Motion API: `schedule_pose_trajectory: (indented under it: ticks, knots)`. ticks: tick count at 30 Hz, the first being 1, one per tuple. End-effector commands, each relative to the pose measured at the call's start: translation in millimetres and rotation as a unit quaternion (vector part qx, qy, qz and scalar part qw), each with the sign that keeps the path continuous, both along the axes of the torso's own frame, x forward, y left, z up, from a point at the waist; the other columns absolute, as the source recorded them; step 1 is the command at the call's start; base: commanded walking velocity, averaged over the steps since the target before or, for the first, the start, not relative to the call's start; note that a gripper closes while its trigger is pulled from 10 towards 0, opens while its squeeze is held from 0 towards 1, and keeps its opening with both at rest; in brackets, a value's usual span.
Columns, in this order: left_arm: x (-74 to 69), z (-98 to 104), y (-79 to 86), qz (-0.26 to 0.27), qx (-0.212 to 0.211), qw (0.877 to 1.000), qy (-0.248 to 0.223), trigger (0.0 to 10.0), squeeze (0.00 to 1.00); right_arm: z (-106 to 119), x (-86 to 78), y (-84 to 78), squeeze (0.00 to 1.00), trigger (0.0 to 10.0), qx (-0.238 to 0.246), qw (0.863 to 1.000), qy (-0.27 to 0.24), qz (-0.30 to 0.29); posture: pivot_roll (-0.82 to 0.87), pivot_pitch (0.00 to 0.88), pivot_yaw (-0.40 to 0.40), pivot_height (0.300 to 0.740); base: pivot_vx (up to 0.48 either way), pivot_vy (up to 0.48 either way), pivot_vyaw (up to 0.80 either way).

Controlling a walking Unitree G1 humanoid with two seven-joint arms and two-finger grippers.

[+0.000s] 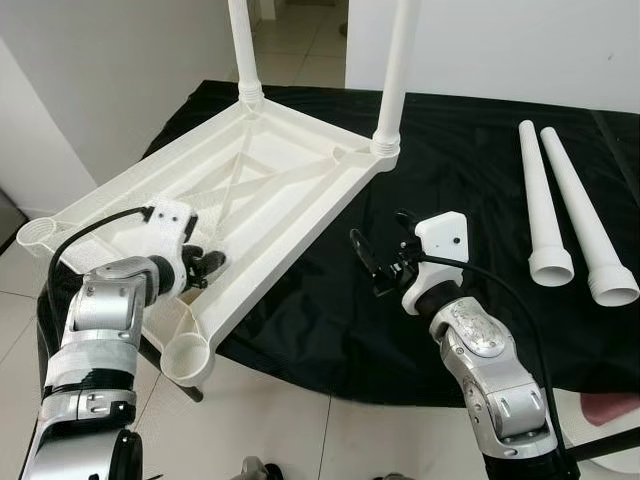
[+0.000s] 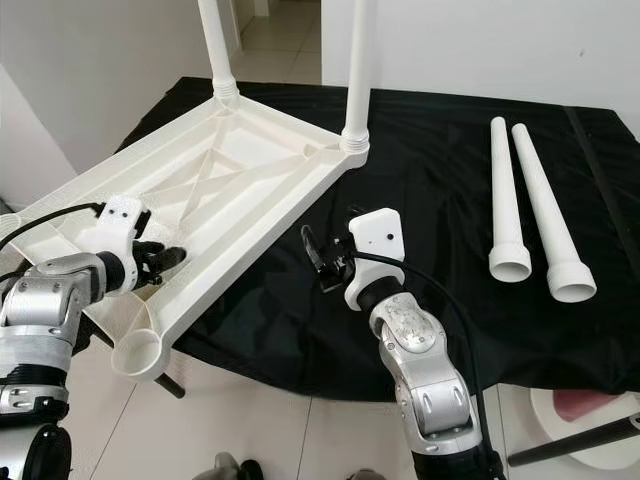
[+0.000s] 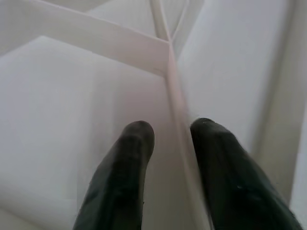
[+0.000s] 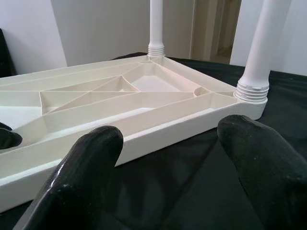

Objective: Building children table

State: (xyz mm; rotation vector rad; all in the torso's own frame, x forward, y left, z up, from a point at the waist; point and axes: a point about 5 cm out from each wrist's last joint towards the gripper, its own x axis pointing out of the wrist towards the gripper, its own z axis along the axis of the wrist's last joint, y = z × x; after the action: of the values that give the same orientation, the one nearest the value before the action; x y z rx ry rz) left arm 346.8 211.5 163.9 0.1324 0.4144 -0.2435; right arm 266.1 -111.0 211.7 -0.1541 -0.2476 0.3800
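- White plastic children's tabletop [image 1: 240,190], ribbed on its underside, lies upside down on a black cloth [image 1: 450,200] spread over the work surface; its near end overhangs the cloth above the pale tiled floor [image 1: 300,430]
- Two white plastic table legs are screwed upright into the far corner sockets: far-left leg [image 1: 244,50] and far-right leg [image 1: 395,70]
- Two near corner sockets stand open: near-left socket [image 1: 38,235] and near-right socket [image 1: 188,352]
- Two loose white tapered legs lie side by side on the cloth, well apart from the tabletop on the robot's right, wide threaded ends toward the robot: inner loose leg [image 1: 540,205] and outer loose leg [image 1: 585,215]
- Left gripper [image 1: 208,268] reaches into the ribbed underside near the long edge of the tabletop; its black fingers [image 3: 124,177] sit slightly apart on either side of a thin rib, but whether they press on it cannot be told
- Right gripper [image 1: 375,255] hovers over the black cloth just beside the long edge of the tabletop, touching nothing; its fingers [image 4: 81,172] are spread wide and aimed at that edge
- A red-and-white object [image 1: 605,410] is partly visible on the floor at the robot's right; identity not discernible
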Motion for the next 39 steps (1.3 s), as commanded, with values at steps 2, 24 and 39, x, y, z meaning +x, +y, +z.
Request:
schedule_pose_trajectory:
  ticks: [2,24,39]
  knots:
    - [1.8,0.9,9.0,0.044,0.035,0.998,-0.008,10.0,0.00,-1.8,-1.4,3.5,0.00,10.0,0.003,1.000,0.003,0.007,-0.14,0.111,0.090,0.740,0.000,0.000,0.00]
    - [3.4,-6.0,-23.0,-0.045,0.033,0.998,0.023,0.0,0.00,-1.9,-2.4,3.8,0.00,10.0,0.003,1.000,0.004,0.006,-0.14,0.122,0.099,0.740,0.000,0.000,0.00]
    - [7.4,24.5,-105.2,-0.143,-0.060,0.988,-0.004,0.0,0.00,-7.7,-2.7,3.9,0.00,10.0,0.002,1.000,0.013,0.002,-0.13,0.127,0.105,0.740,0.000,0.000,0.00]
